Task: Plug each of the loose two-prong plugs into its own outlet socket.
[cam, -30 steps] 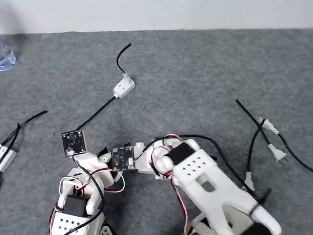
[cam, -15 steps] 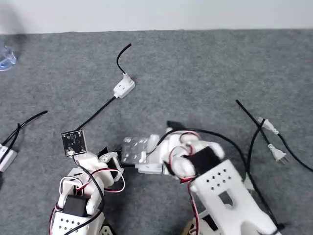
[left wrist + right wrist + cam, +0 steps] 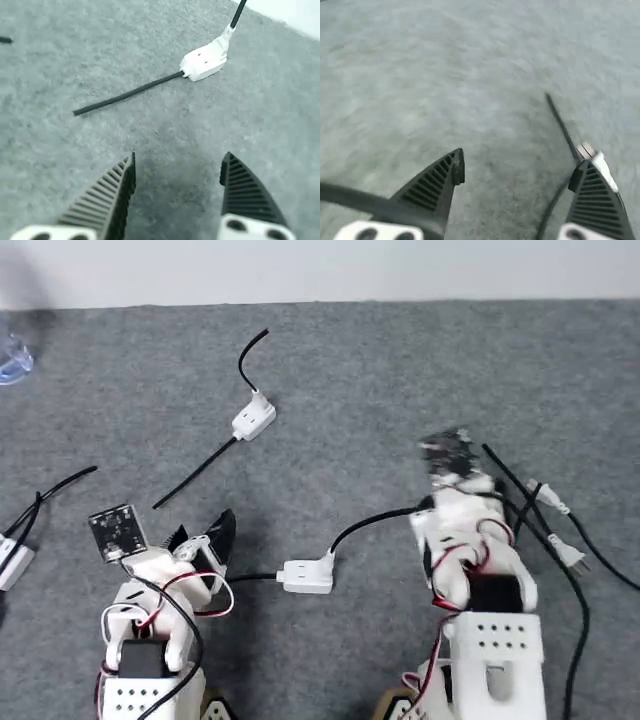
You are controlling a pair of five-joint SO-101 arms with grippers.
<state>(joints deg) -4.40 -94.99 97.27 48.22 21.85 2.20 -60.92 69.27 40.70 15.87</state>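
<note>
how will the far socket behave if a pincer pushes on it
The far socket looks small and plastic, so probably light; it would likely slide on the mat rather than stay put. Its thin cord lies in a loose line, so it's probably floppy and would trail along without anchoring it.

Robotics lab bench: wired white arms (image 3: 150, 660) on grey felt covering (image 3: 400, 380), plain white wall (image 3: 320, 270) behind.

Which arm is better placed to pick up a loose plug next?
Right. Its open jaws sit beside a loose plug; the left arm's open jaws face an outlet socket, across the table from it.
</note>
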